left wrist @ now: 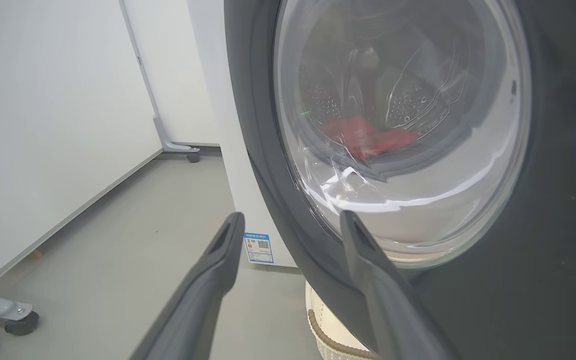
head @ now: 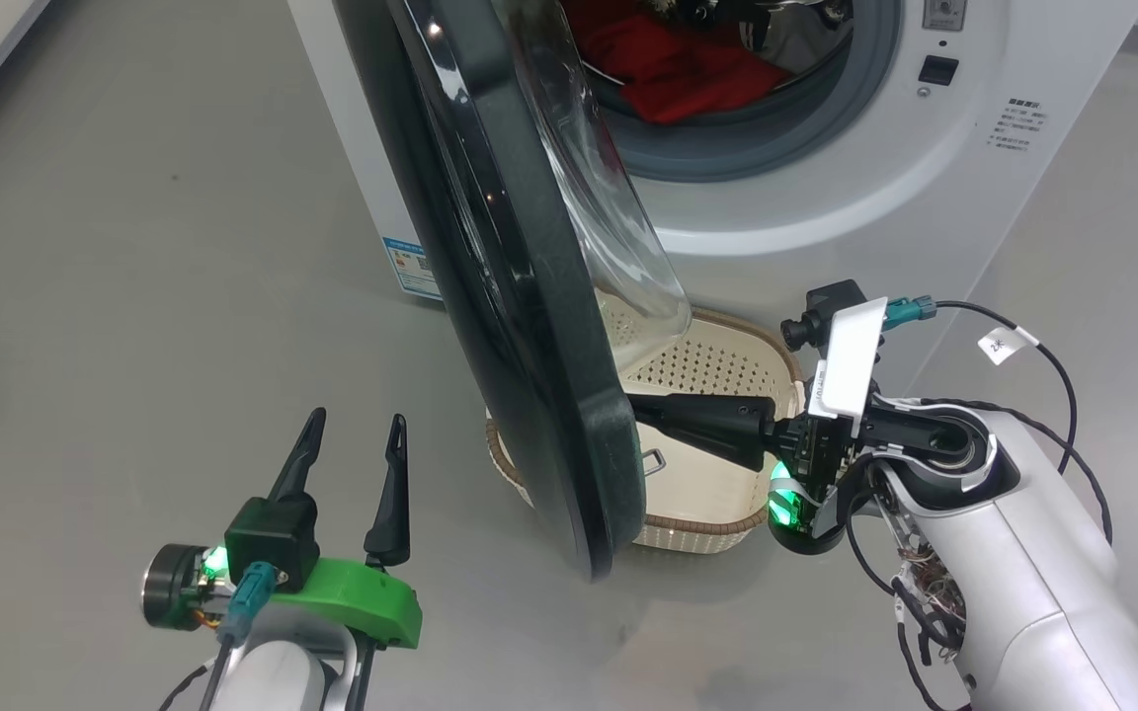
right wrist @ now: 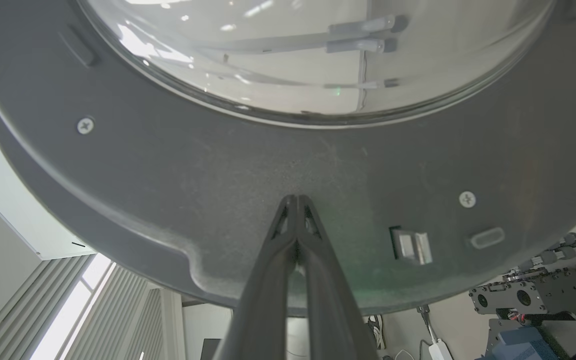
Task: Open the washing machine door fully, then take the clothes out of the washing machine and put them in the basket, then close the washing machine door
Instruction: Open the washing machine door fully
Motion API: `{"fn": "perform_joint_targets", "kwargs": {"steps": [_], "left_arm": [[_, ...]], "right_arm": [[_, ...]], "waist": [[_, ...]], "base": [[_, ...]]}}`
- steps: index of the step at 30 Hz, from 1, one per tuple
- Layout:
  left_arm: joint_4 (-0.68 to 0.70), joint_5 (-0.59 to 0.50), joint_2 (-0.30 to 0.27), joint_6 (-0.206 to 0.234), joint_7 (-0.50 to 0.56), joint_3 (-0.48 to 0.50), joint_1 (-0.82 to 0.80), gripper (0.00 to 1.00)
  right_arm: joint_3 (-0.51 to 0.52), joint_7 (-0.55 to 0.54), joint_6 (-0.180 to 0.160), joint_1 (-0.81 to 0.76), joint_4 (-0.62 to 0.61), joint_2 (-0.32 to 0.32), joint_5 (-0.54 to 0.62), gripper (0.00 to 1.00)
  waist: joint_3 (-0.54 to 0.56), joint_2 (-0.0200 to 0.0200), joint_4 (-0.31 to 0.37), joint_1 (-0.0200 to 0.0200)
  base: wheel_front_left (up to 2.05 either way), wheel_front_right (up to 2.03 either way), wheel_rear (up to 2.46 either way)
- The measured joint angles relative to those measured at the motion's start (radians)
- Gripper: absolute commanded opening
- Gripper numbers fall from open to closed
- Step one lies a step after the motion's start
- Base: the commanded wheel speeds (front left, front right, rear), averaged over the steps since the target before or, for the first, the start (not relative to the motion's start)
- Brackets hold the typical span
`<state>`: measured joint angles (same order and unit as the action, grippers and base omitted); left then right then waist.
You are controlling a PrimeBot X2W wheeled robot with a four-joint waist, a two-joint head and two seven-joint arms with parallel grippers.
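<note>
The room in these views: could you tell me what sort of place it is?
Probably a test lab, not a home: a washing machine on a grey floor, white partition panels on castors, and metal equipment.

Left hand [head: 357, 417] spread wide, pointing forward; right hand [right wrist: 295, 197] pinched together, reaching leftward.

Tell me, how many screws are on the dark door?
2, in the right wrist view: one screw upper left on the washing machine door, another screw lower right. More may be hidden.
</note>
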<state>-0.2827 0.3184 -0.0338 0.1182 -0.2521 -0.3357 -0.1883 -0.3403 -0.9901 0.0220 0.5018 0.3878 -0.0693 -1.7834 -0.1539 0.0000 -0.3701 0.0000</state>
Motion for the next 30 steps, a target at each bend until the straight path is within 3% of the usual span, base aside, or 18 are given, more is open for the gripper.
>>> {"fn": "perform_joint_targets", "kwargs": {"steps": [30], "left_arm": [[0.005,0.000,-0.001,0.000,0.000,0.021,0.029,1.00]], "right_arm": [[-0.155,0.074,-0.025,-0.036,-0.068,0.002,-0.084,0.00]], "waist": [[0.018,0.0000,-0.045,0.0000]], "base": [[0.00,0.00,0.00]]}}
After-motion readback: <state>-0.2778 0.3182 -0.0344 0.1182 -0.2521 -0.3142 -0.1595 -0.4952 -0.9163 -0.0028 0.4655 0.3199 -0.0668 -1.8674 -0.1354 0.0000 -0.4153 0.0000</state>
